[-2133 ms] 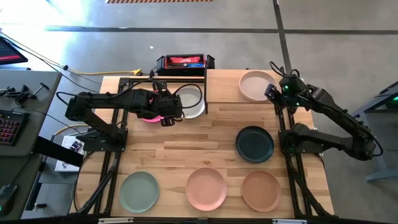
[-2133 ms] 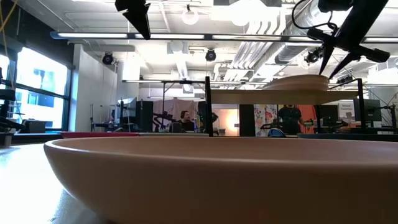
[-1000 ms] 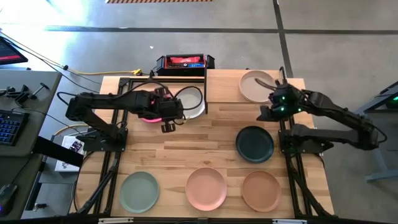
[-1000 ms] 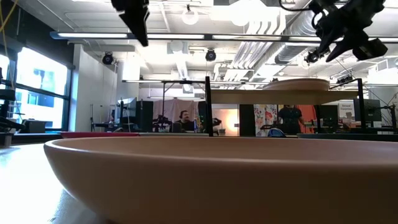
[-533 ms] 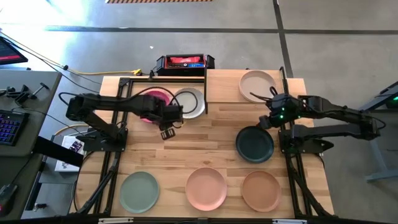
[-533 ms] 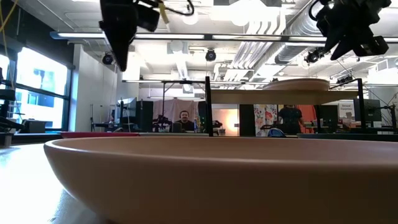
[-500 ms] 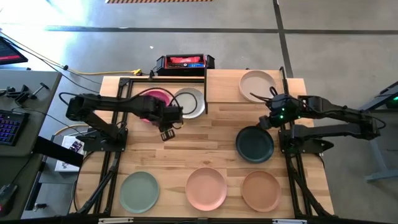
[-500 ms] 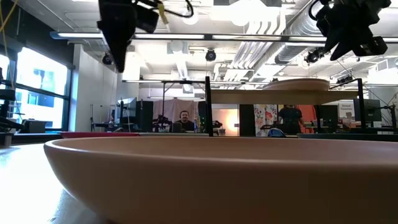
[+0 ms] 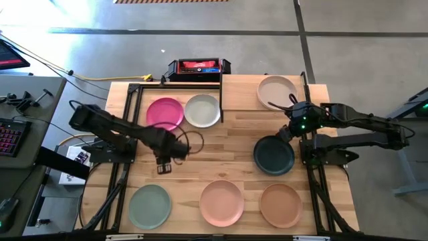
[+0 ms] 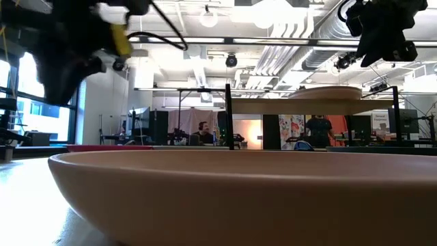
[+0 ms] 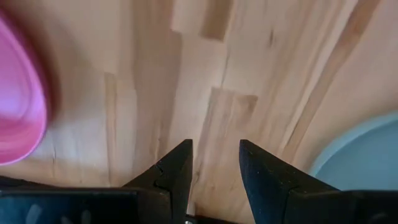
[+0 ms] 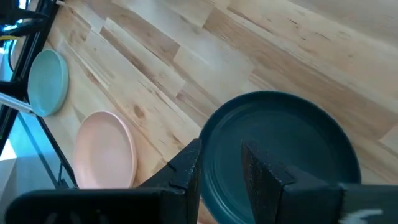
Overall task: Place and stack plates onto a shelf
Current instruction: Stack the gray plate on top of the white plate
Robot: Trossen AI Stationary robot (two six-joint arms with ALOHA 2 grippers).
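Note:
A magenta plate [image 9: 165, 112] and a light grey plate [image 9: 202, 110] lie side by side at the far left, inside a black frame. A beige plate [image 9: 277, 92] rests on the raised shelf [image 10: 273, 106] at the far right. My left gripper [image 9: 164, 167] points straight down, open, over bare wood between the magenta plate [image 11: 18, 106] and a sage green plate [image 11: 367, 155]. My right gripper [image 12: 221, 158] hangs open above the far rim of the dark teal plate [image 9: 274, 155], well clear of it in the low view [image 10: 382, 34].
Along the near edge lie the sage green plate [image 9: 150, 205], a pink plate [image 9: 222, 202] and a brown plate [image 9: 281, 204]. A red and black box [image 9: 195, 67] sits beyond the far edge. Bare wood spans the table's middle. People stand in the room behind.
My left gripper has left the magenta plate, swung toward the near edge and sunk, tipping until it points straight down. My right gripper has come a little toward the near edge, over the dark teal plate, rolling as it went, then stayed still.

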